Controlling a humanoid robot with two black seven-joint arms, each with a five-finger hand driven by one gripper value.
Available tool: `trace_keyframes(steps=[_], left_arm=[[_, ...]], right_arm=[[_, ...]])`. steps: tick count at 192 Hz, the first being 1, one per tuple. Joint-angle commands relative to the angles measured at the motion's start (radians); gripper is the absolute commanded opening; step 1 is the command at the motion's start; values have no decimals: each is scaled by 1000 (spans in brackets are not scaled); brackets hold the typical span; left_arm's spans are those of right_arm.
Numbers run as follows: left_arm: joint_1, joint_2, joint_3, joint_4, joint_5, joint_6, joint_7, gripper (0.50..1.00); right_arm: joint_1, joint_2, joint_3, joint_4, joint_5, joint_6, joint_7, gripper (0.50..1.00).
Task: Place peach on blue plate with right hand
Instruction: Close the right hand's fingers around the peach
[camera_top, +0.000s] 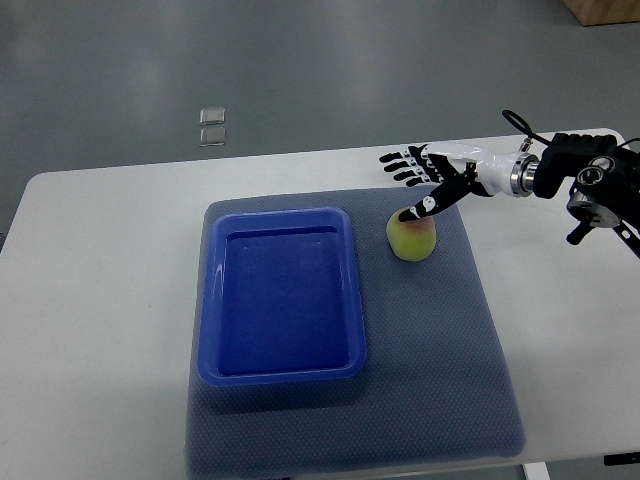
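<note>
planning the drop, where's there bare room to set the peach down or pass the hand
The blue plate is bare throughout its well. The grey mat is free right of the plate, below the peach. The white table is open left of the mat. It is tightest by the peach, where the right hand reaches over it.

The peach (411, 237) is coloured pale yellow-green with a pink blush. The plate (283, 373) is seen in solid bright blue, and the mat (470, 370) in muted blue-grey with a fine woven texture. The counter (100, 300) is plain white. The right hand (428, 180) is finished in black and white.
</note>
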Motion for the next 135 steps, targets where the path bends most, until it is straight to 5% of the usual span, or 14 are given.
trace_keyframes(steps=[1,28,86,135], left_arm=[[0,0,0,0,0,0,0,1000],[0,0,0,-3,1,-1,0,1000],[0,0,0,-3,0,-3,0,1000],[0,0,-1,-9,0,-3,-2,1000]], right_arm=[[2,-21,-27,30,-72,5,40,930],[3,-18,-64,33,-170,2,95,930],[8,-6,-110,30,-267,-27,98,928],[25,12,-202,-25,-376,-142,102,928]])
